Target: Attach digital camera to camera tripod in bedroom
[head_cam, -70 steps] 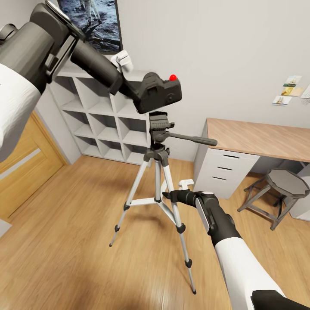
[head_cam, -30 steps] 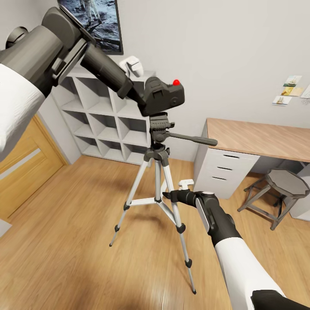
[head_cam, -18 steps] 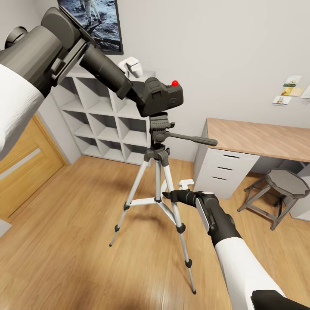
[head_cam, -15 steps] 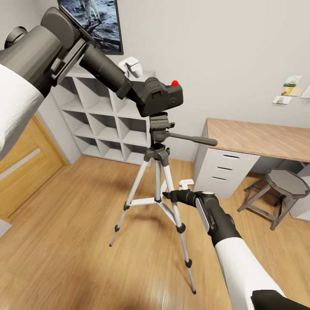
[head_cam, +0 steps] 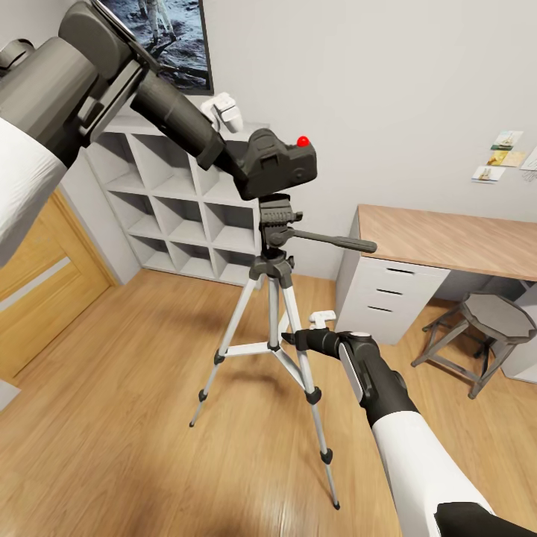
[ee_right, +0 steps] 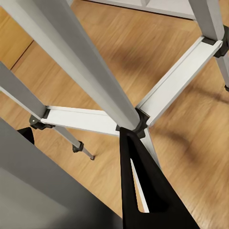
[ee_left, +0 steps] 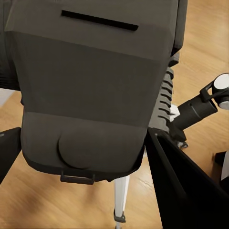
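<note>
The black digital camera [head_cam: 274, 164] with its red button on top sits right over the dark grey head of the camera tripod [head_cam: 277, 220], touching or nearly touching it. My left gripper [head_cam: 240, 158] is shut on the digital camera's near side, and its body [ee_left: 90, 86] looms large in the left wrist view between dark fingers [ee_left: 183, 191]. The tripod's pan handle [head_cam: 335, 242] points right. My right gripper [head_cam: 291, 340] is low down, shut on a silver tripod leg [ee_right: 81, 62] beside the black finger [ee_right: 143, 191].
Grey cube shelves [head_cam: 171, 201] stand behind the tripod, with an astronaut poster [head_cam: 160, 37] above. A wooden desk [head_cam: 447, 239] with white drawers [head_cam: 388, 298] and a grey stool [head_cam: 492, 321] are at the right. An oak door [head_cam: 37, 283] is at the left.
My left arm has held the digital camera tilted just over the tripod head, with a slight shift leftward lately. The right arm and the tripod have stayed still.
</note>
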`<state>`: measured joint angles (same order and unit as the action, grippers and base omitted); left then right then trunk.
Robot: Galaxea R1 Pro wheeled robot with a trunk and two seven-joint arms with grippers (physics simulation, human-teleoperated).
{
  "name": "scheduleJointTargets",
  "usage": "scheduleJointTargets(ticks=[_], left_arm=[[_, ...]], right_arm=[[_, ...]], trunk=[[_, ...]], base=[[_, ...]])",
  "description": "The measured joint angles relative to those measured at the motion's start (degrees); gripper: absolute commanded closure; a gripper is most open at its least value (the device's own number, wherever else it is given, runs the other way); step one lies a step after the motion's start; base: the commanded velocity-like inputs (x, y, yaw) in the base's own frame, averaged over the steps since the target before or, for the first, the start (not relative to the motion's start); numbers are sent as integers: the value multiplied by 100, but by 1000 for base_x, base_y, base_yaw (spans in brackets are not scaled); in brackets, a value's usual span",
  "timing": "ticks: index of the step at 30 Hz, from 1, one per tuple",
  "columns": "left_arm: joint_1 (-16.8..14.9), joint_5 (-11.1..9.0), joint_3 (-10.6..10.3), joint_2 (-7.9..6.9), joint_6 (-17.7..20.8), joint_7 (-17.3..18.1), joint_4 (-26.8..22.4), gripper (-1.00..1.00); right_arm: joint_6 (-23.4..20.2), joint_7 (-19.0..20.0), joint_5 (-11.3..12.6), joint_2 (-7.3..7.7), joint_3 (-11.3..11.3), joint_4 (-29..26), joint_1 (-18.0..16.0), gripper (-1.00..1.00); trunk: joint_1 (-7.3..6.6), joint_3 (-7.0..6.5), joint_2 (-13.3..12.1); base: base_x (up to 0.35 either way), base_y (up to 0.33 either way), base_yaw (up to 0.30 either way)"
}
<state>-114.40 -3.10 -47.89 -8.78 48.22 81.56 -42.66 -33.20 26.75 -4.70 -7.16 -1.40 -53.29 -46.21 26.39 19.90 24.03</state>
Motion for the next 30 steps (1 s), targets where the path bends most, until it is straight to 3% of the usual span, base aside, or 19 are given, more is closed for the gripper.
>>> scheduleJointTargets(ticks=[7, 20, 21, 30], left_arm=[[-2, -1, -273, -3, -3, 13, -47, 100], [-3, 8, -339, -4, -12, 67, -53, 100], [-3, 7, -339, -4, -12, 68, -53, -100], [0, -5, -311, -10, -2, 69, -54, -100]], right_arm=[[4, 4, -4, 0, 0, 3, 0, 100], [8, 4, -2, 0, 3, 9, 0, 100], [8, 4, -2, 0, 2, 9, 0, 100], [9, 4, -3, 0, 0, 9, -1, 100]], trunk=[[0, 0, 0], [0, -1, 1], [0, -1, 1], [0, 0, 0]], base=[[0, 0, 0], [0, 0, 0], [0, 0, 0], [0, 0, 0]])
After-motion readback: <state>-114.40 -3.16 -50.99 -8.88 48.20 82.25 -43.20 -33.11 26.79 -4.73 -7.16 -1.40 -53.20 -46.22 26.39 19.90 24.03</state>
